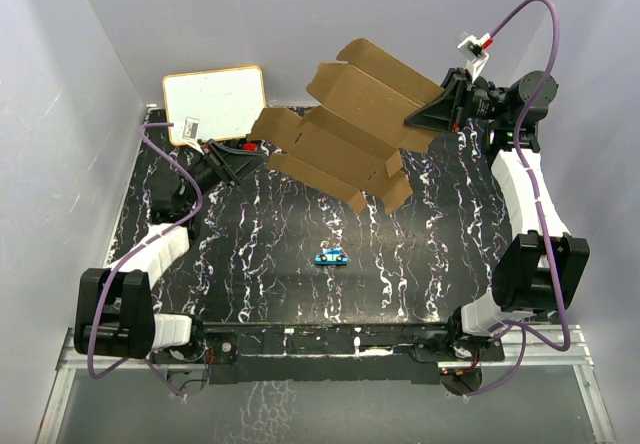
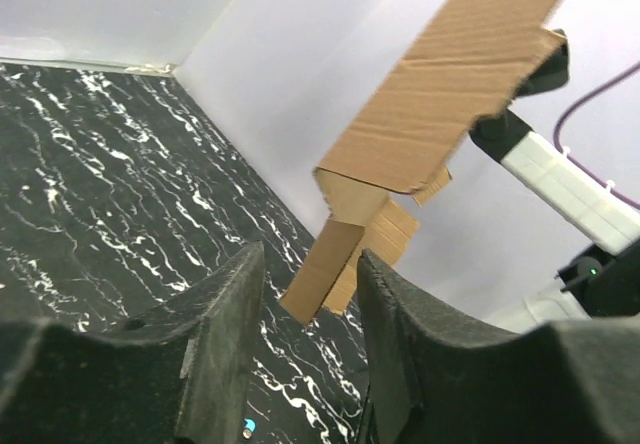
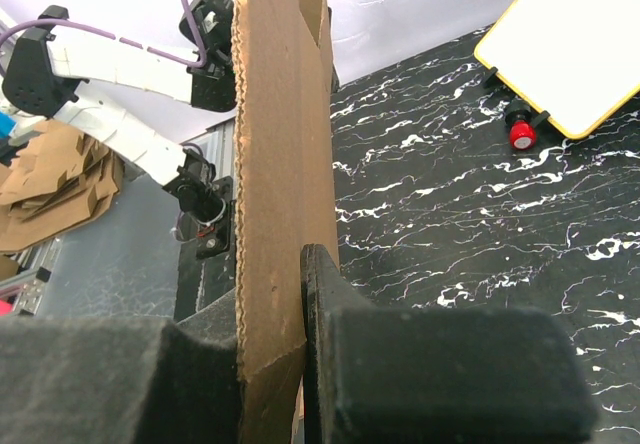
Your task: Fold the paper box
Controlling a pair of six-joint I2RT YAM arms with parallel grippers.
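The table (image 1: 260, 264) has a black top with white marbling. A white board (image 1: 215, 99) with a yellow-tan frame lies at the far left corner, overhanging the far edge. A small label (image 1: 190, 127) is fixed to the left gripper. A red round part (image 3: 520, 134) sits just beside the board's frame. A small blue object (image 1: 330, 257) lies near the table's centre, well apart from the board. A stack of brown cardboard sheets (image 3: 50, 189) lies off the table.
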